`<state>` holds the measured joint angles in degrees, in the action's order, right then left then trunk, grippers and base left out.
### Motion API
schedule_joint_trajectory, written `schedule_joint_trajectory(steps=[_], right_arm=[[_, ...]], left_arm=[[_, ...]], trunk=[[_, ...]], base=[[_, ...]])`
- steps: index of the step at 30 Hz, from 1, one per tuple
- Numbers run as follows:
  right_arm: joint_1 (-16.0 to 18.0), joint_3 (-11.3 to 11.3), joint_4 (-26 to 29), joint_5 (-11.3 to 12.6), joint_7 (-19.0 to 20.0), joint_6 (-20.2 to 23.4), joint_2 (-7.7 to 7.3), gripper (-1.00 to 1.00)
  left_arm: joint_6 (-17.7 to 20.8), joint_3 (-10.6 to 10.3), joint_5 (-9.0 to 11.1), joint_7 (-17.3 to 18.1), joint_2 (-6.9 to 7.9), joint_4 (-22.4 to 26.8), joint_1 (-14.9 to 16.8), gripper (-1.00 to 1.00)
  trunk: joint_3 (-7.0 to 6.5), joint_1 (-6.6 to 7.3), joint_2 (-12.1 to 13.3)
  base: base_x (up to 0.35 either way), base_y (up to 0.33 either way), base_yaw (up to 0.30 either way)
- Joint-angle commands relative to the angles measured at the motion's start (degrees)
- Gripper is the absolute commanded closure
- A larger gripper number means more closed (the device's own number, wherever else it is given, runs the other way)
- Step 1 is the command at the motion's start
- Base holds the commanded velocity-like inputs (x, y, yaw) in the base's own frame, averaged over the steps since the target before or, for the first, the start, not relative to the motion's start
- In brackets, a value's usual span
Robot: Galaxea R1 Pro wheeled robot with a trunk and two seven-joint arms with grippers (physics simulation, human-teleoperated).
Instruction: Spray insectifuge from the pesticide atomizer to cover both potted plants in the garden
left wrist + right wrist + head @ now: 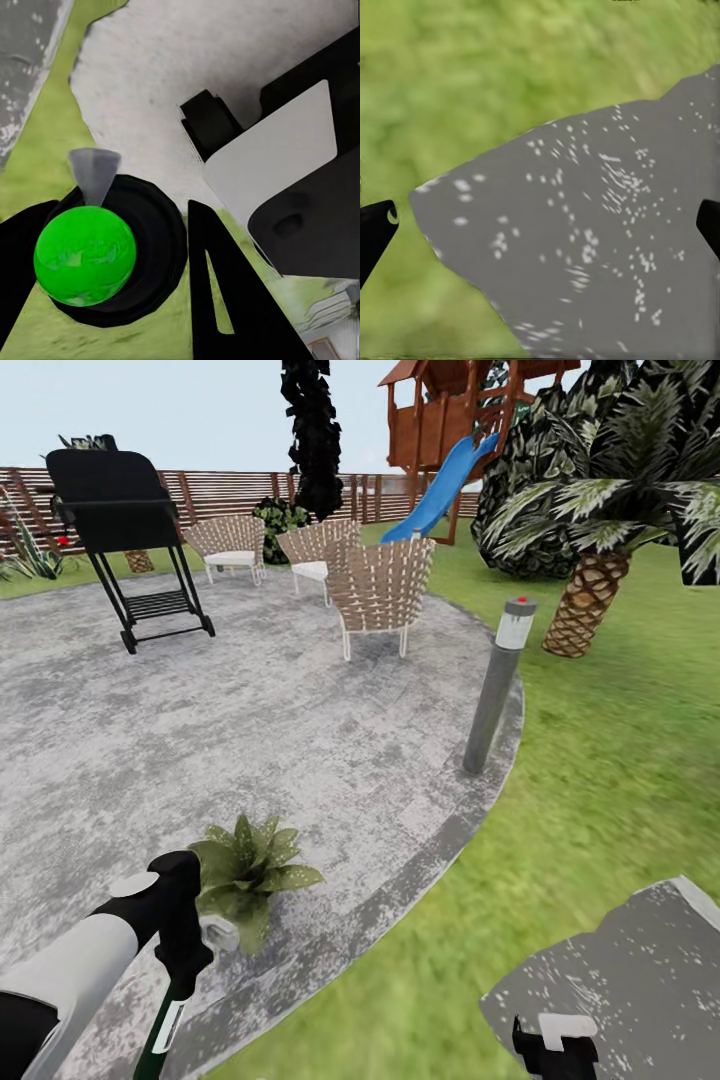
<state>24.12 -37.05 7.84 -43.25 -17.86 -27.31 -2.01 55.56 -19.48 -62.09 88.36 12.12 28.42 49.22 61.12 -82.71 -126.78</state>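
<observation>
Left pincer (180,970) (on pesticide atomizer (160,1030))

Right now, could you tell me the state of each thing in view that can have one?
left gripper: shut on the pesticide atomizer, held upright
right gripper: open, empty, over a stepping stone
potted plant: upright on the paved patch
grill: lid closed
chairs: upright, unoccupied

A black wheeled barbecue grill (125,520) stands near three woven wicker chairs (380,592); a blue slide (440,490) descends from a brown wooden playhouse (450,410).
</observation>
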Motion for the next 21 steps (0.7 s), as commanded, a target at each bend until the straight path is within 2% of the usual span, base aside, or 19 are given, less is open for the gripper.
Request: schedule_joint_trajectory(steps=[1, 4, 6, 9, 10, 12, 14, 15, 21], right_arm=[[0.0, -0.4, -0.1, -0.6, -0.2, -0.2, -0.01, -1.0], [0.0, -0.4, -0.1, -0.6, -0.2, -0.2, -0.01, -1.0], [0.0, -0.4, -0.1, -0.6, -0.2, -0.2, -0.01, -1.0], [0.0, -0.4, -0.1, -0.6, -0.2, -0.2, -0.21, -1.0], [0.0, -0.4, -0.1, -0.6, -0.2, -0.2, -0.35, -1.0], [0.0, -0.4, -0.1, -0.6, -0.1, -0.2, -0.42, -1.0], [0.0, -0.4, -0.1, -0.6, -0.1, -0.2, -0.47, -1.0], [0.0, -0.4, -0.1, -0.6, -0.1, -0.2, -0.46, -1.0], [0.0, -0.4, -0.1, -0.6, -0.2, -0.2, -0.38, -1.0]], left_arm=[[0.6, -0.2, -0.4, 0.6, 0.05, 0.1, 0.0, 1.0], [0.6, 0.7, -0.2, 0.6, -0.03, 0.1, 0.0, 1.0], [0.6, 2.9, -0.2, 0.5, -0.11, 0.1, 0.0, 1.0], [0.6, 7.4, -0.1, -2.5, -0.24, 0.2, 0.0, 1.0], [0.6, 10.3, -0.1, -6.6, -0.43, 0.2, 0.0, 1.0], [0.6, 14.2, 0.3, -12.3, -1.24, 0.2, 0.0, 1.0], [0.6, 18.2, 0.7, -14.4, -1.89, 0.2, 0.0, 1.0], [0.6, 19.3, 0.8, -14.8, -2.08, 0.1, 0.0, 1.0], [0.6, 20.4, 0.9, -15.1, -2.28, -0.5, 0.0, 1.0]], trunk=[[0.05, 0.03, 0.0], [0.05, 0.03, 0.0], [0.05, 0.03, 0.0], [0.05, 0.03, 0.0], [0.05, 0.03, 0.0], [0.05, 0.03, 0.0], [0.05, 0.03, 0.0], [0.05, 0.03, 0.0], [0.05, 0.03, 0.0]], base=[[-0.234, -0.181, 0.274], [-0.231, -0.171, 0.202], [-0.163, -0.1, 0.054], [-0.047, -0.027, 0.015], [-0.012, -0.007, 0.004], [-0.005, -0.003, 0.001], [-0.001, 0.0, 0.0], [0.0, 0.0, 0.0], [0.09, -0.024, 0.0]])
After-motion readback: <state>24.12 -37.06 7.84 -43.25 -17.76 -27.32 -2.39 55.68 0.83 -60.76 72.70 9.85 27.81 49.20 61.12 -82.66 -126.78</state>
